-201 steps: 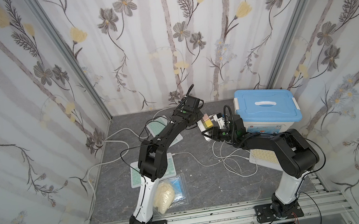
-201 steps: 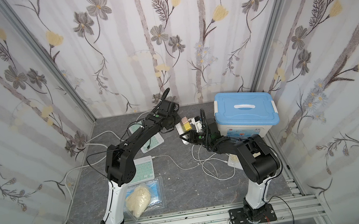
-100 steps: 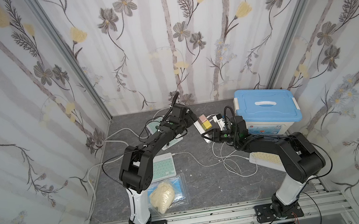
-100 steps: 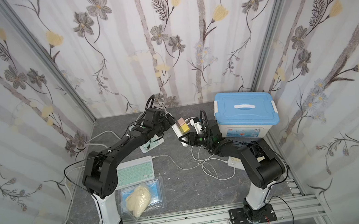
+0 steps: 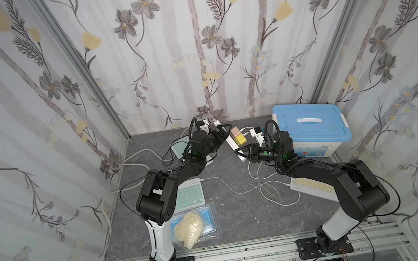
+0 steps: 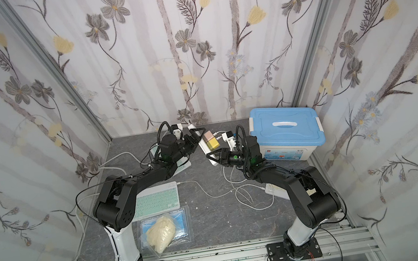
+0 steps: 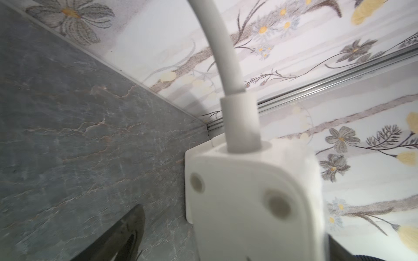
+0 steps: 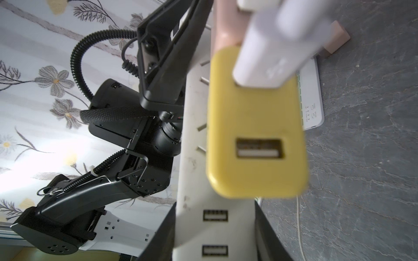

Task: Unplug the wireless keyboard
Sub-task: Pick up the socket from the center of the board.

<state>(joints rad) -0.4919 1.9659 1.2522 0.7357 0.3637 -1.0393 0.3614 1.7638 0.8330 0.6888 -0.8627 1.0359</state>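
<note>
A mint-green wireless keyboard (image 5: 189, 195) (image 6: 156, 202) lies flat beside my left arm, with a thin white cable (image 5: 225, 187) plugged into its right edge. My right gripper (image 5: 245, 153) (image 8: 214, 235) is shut on the USB-port end of a white power strip (image 5: 232, 142) (image 8: 194, 144), held tilted above the floor. The strip carries a yellow adapter and a pink adapter, with white cable plugs in them. My left gripper (image 5: 220, 132) (image 7: 233, 244) is open at the strip's cord end (image 7: 248, 192), one finger (image 7: 126, 232) apart from it.
A blue-lidded box (image 5: 311, 124) stands at the back right. A second keyboard (image 5: 179, 148) lies under my left forearm, and a pale yellow keyboard (image 5: 315, 189) under my right arm. Loose white cables (image 5: 267, 192) loop mid-floor. A clear bag of white grains (image 5: 189, 229) lies near the front.
My left gripper has opened and drawn back along the strip toward its cord end, and the left elbow has swung left, uncovering the mint keyboard. The right gripper still holds the strip.
</note>
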